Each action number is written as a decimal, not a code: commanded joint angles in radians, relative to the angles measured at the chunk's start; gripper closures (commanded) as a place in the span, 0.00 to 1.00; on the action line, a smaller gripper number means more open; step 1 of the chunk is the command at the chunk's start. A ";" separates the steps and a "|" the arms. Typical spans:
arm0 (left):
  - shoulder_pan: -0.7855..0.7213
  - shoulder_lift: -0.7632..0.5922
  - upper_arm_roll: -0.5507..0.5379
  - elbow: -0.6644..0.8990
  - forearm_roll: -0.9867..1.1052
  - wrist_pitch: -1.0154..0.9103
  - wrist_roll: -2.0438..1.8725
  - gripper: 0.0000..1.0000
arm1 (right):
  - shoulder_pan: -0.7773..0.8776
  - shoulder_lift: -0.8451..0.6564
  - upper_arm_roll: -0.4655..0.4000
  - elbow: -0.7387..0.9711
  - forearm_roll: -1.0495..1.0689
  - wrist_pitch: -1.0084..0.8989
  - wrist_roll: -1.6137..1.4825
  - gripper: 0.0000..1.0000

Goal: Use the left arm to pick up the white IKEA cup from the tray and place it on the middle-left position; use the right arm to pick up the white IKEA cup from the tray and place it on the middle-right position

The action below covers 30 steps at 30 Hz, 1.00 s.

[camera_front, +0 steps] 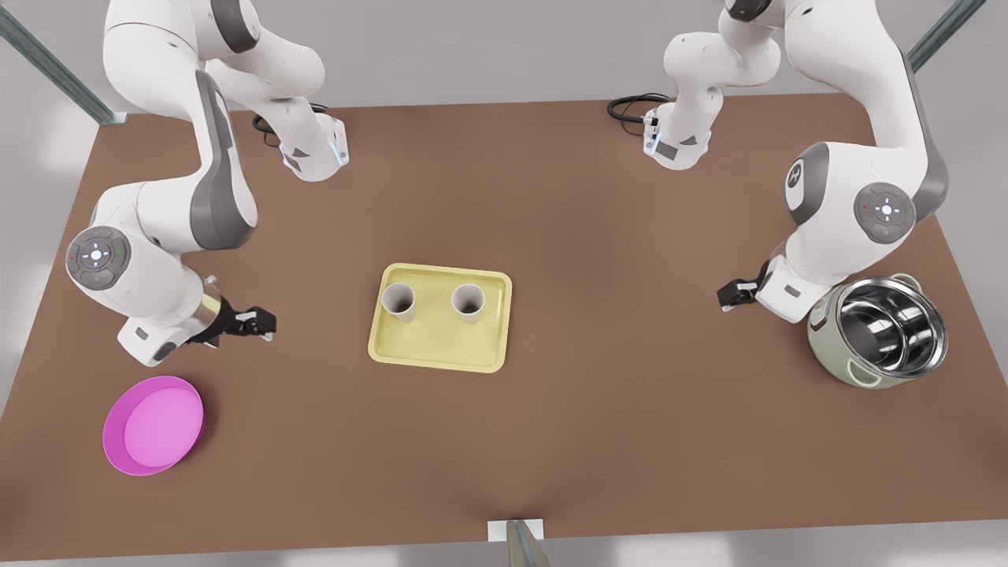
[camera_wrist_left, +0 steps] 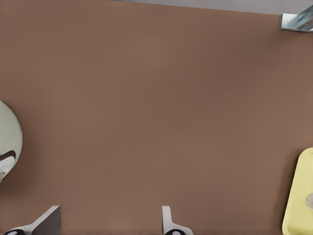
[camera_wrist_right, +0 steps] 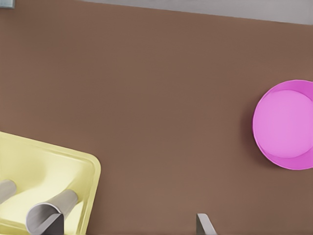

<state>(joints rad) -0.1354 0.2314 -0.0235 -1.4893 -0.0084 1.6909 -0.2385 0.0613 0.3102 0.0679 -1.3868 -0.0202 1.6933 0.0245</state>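
**Right arm:** My right gripper [camera_front: 264, 323] hangs empty with its fingers spread, between the magenta plate [camera_front: 153, 425] and the tray [camera_front: 429, 354]. Where are the cups?

**Left arm:** Upright on the tray's far half. My left gripper [camera_front: 726, 297], also spread, hangs beside the steel pot [camera_front: 882, 331]. I take the white cup [camera_front: 468, 302] on the front view's right, you take the other white cup [camera_front: 398, 302]. They look light, stiff and slick. Pinch across the wall, just below the rim.
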 commanded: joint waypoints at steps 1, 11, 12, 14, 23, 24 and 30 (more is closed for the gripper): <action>-0.001 0.000 -0.001 0.000 0.002 -0.011 -0.018 0.00 | 0.000 0.000 0.000 0.000 0.000 0.006 -0.011 0.00; -0.489 0.143 -0.009 0.066 0.074 0.070 -0.438 0.00 | 0.193 0.021 0.033 -0.058 0.072 0.072 -0.035 0.02; -0.526 0.187 -0.009 0.066 0.062 0.144 -0.577 0.00 | 0.256 0.036 0.035 -0.121 0.074 0.183 0.017 0.02; -0.524 0.243 -0.010 0.075 -0.001 0.188 -0.594 0.00 | 0.339 0.050 0.036 -0.124 0.068 0.194 0.098 0.02; -0.616 0.367 -0.013 0.103 0.002 0.395 -0.717 0.00 | 0.356 -0.103 -0.013 -0.466 0.066 0.396 0.017 0.03; -0.622 0.368 -0.013 0.101 0.002 0.395 -0.722 0.00 | 0.354 -0.109 -0.019 -0.477 0.066 0.398 0.014 0.03; -0.650 0.457 -0.012 0.092 0.018 0.471 -0.723 0.00 | 0.354 -0.062 -0.051 -0.560 0.072 0.526 -0.005 0.03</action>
<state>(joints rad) -0.7812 0.6800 -0.0353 -1.3971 0.0024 2.0889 -0.7126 0.4121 0.2413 0.0201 -1.9450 0.0472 2.1359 0.0389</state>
